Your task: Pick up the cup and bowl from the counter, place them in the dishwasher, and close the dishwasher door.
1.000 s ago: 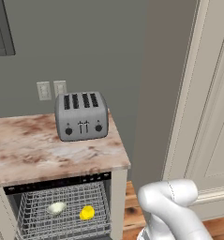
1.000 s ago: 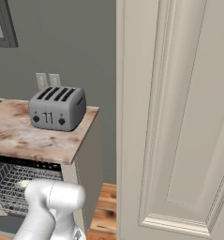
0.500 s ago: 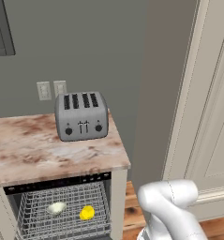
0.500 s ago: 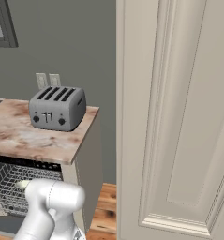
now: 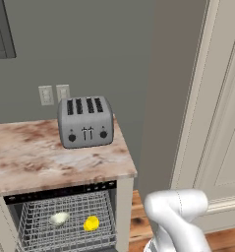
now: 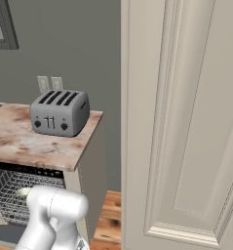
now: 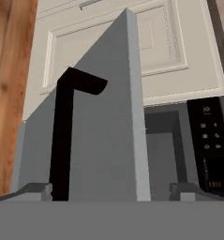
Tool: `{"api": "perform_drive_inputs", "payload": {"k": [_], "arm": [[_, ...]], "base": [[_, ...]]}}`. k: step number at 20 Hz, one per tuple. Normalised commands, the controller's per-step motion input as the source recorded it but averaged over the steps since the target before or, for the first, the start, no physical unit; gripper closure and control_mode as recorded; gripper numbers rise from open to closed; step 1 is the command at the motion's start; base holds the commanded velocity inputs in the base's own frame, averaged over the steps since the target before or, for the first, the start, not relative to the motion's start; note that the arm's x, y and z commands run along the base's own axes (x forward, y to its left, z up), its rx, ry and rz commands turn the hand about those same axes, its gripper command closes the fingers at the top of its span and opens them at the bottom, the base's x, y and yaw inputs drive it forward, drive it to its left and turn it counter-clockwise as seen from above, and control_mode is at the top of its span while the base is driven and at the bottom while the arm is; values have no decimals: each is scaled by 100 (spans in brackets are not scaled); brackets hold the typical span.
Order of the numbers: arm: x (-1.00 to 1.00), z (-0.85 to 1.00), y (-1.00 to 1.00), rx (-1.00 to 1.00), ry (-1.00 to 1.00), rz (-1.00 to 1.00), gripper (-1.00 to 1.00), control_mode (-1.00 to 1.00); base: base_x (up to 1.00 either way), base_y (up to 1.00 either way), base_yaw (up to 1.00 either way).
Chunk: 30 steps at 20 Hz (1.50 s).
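A: So, from the left base view, where do the task's things sit?

B: Both lie in the grey wire rack of the dishwasher, under the counter. The bowl is on the left of the rack floor, the cup just beside it on the right, apart from it and seemingly tipped on its side. On the counter stands 1 silver toaster with 4 slots, against the grey wall below 2 wall plates. The white arm bends at the lower right, over a wooden floor.

A: And the right base view?

B: Same toaster on the counter, near its right end. The rack shows below the black control strip, and a pale sliver that could be the bowl peeks out beside the arm's joint. A tall cream panelled door takes the right half.

A: The hand view?

B: It looks along the dishwasher door, a flat grey panel seen nearly edge-on, with its dark bar handle running up the left part. The black control strip lies at right, cream panelling beyond. The door is not closed.

A: The jaws?

B: Spread wide, gripping nothing; the 2 tips sit low at either side of the panel.
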Motion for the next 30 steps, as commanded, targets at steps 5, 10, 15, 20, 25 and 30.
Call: {"api": "perform_drive_inputs", "payload": {"k": [5,10,15,20,25,30], "arm": [[10,-46,0,0,0,0,-100,-100],[25,-38,0,0,0,0,-100,-100],[48,-29,0,0,0,0,-100,-100],[41,-42,0,0,0,0,-100,-100],[36,-15,0,-16,-4,1,-100,-100],[28,51,0,-50,-20,10,-100,-100]], "base": [[0,0,0],[0,0,0],[0,0,0],[0,0,0],[0,0,0],[0,0,0]]}}
